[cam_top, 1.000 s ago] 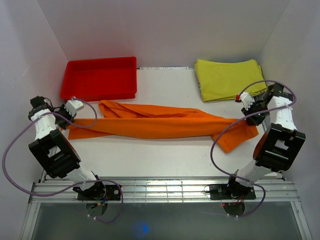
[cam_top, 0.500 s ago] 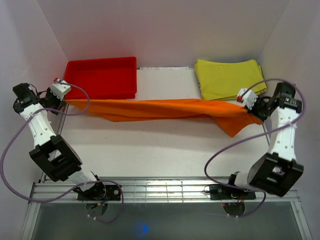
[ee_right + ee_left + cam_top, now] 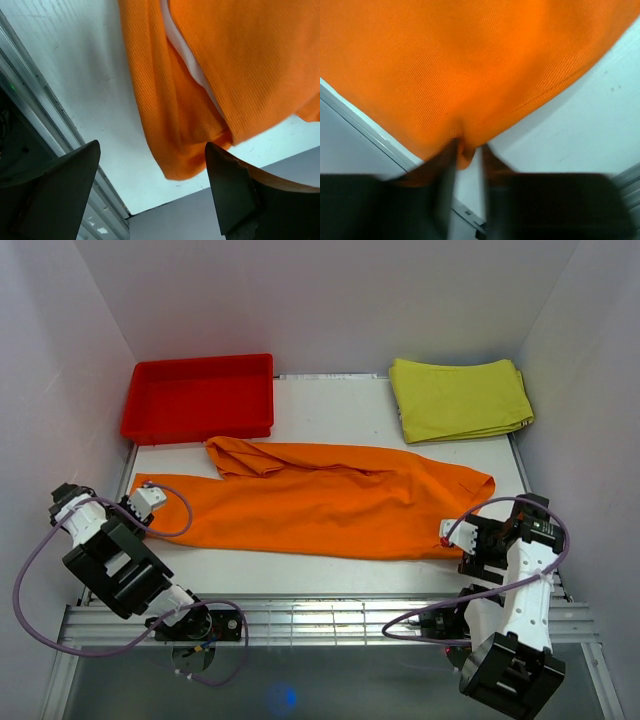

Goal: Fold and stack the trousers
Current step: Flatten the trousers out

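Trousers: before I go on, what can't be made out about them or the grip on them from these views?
- Left wrist: the left gripper is motion-blurred. Whether it pinches the corner of the trousers lying between its fingers is unclear.
- Top: the right gripper hides the near right corner.
- Right wrist: a white strip shows between orange layers. Lining or table, cannot tell. The fabric runs off the frame.
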Tool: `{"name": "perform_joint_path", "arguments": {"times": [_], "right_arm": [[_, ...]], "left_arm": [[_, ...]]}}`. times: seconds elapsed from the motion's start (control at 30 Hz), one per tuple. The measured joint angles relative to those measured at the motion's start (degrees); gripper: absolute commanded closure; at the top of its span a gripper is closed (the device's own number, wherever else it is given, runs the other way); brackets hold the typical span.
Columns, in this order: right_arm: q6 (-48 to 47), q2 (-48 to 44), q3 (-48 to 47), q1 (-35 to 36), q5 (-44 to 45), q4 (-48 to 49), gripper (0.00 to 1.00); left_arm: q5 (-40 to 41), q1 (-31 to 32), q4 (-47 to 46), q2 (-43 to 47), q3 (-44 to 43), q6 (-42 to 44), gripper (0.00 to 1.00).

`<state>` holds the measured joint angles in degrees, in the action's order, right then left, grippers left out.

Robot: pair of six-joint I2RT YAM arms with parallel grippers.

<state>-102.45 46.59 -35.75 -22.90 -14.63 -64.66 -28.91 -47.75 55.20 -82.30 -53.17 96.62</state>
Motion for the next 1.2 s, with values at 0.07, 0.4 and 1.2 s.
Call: {"name": "perform_joint_path", "arguments": {"times": [0.07,0.4,1.2], "right_arm": [[1.2,0.9,-2.5,0.0,-0.8,-1.0,0.1],[26.9,30.6,-42.1,-0.3,-11.2,-2.0,0.03],[74.3,64.9,-44.6,-1.5,-2.2,20.8,0.17]], "left_arm": [[-0.2,-0.3,1.9,0.0,-1.7,1.3,0.4],[-9.6,7.0,5.7,4.3,-9.4,1.7,0.3],[-0.1,38.6,-11.2,3.0,8.9,-27.5,0.32]]}}
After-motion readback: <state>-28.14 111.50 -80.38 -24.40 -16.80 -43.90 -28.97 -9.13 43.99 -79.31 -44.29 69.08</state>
